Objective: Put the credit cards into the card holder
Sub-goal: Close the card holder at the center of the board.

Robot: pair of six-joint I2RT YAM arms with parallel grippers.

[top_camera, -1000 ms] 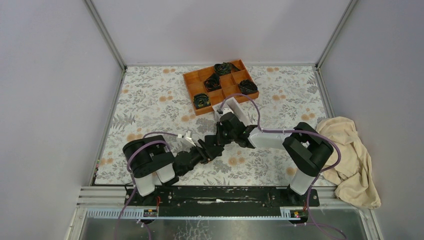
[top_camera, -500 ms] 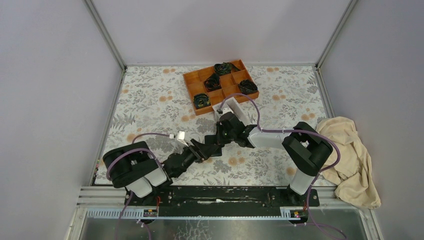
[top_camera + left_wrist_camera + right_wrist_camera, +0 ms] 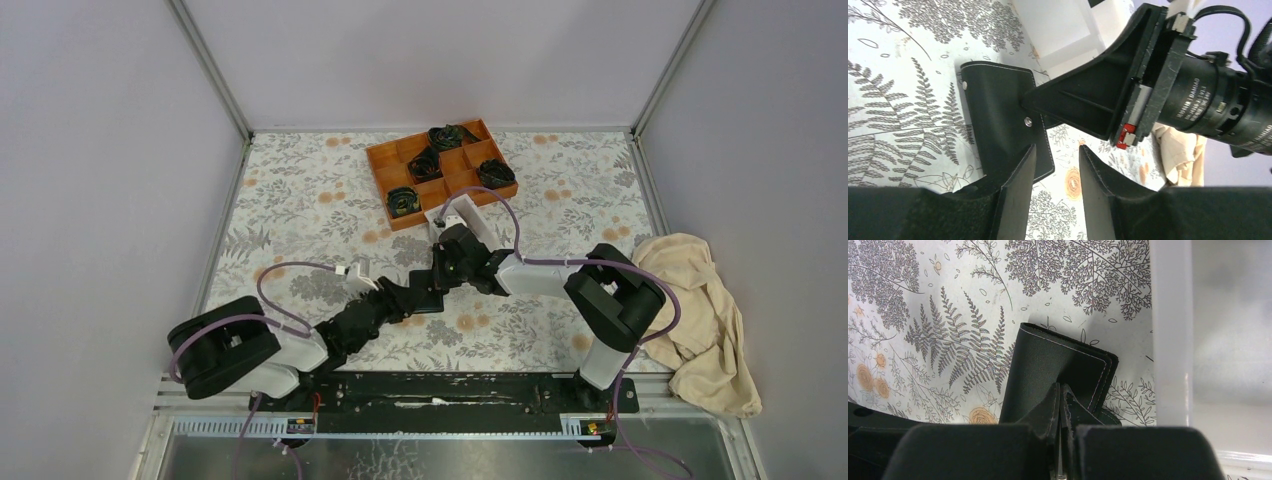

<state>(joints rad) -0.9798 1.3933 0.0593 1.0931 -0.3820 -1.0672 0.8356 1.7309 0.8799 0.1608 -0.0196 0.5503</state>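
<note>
Floral tablecloth; outstretched right fingers, closed, pin card holder; left fingers half-open alongside.

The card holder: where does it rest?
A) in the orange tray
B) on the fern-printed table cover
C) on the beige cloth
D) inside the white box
B: the right wrist view shows the card holder on the printed table cover, beside the white box.

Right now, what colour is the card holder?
The card holder is black with pale stitching along its edges; the right wrist view shows it best.
</note>
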